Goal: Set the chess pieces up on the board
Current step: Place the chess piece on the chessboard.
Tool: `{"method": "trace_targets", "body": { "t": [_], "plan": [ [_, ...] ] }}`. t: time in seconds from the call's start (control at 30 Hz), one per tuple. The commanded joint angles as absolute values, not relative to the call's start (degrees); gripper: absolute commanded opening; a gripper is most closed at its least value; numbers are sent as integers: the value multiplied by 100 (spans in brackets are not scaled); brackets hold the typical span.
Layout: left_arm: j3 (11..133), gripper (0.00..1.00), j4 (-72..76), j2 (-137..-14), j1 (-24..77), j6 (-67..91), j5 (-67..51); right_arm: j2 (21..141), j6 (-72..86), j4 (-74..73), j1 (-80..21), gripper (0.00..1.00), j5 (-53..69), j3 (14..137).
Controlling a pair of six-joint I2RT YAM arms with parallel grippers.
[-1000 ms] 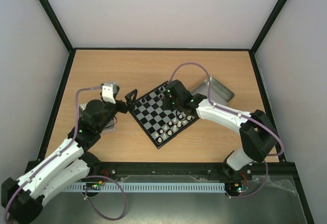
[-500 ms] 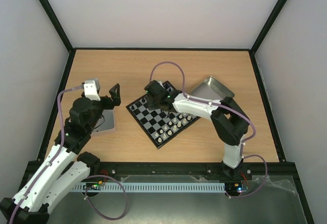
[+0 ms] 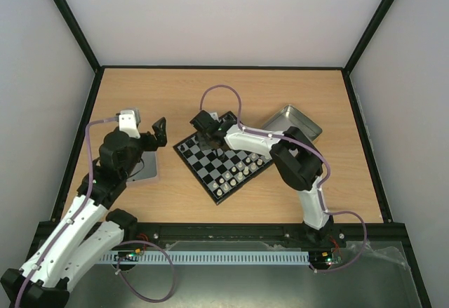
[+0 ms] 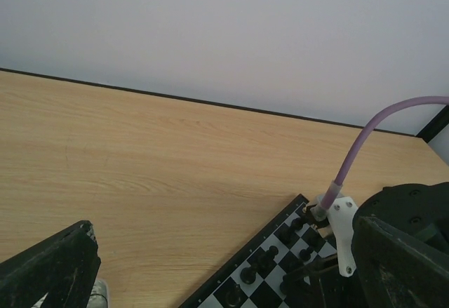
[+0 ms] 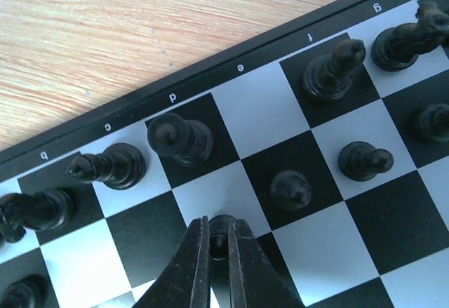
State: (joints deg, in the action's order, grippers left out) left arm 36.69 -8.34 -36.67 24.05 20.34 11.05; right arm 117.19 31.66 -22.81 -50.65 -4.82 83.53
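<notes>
Over the board [image 5: 259, 115] on the table [image 3: 280, 90], right tool [image 5: 219, 232] clamps a black piece [image 5: 220, 221]; left tool [image 4: 224, 269] gapes wide.

A light wooden counter [image 3: 175, 94] lies between plain white walls [image 3: 224, 13] and black edge rails [image 3: 222, 67]. A square metal tin [image 3: 293, 123] sits open at the far right. A flat grey tin [image 3: 146, 171] lies at the left, partly hidden.

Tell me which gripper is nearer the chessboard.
Right. The right gripper is directly over the chessboard's far-left edge, fingers shut on a black piece. The left gripper hangs open off its left side, above the table.
</notes>
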Motion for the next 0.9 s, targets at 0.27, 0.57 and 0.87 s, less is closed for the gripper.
{"method": "trace_targets", "body": {
  "t": [0.27, 0.57, 0.87],
  "plan": [
    [3621, 99, -815, -3800, 2297, 1986, 949, 11931, 3300, -2557, -5080, 15, -654, 8621],
    [3799, 99, -1283, -3995, 2246, 2433, 970, 11257, 3365, -2509, -5076, 31, -531, 8700],
    [3793, 96, -2827, -4761, 1754, 3896, 986, 10126, 3383, -1929, -4979, 37, -943, 7763]
  ]
}}
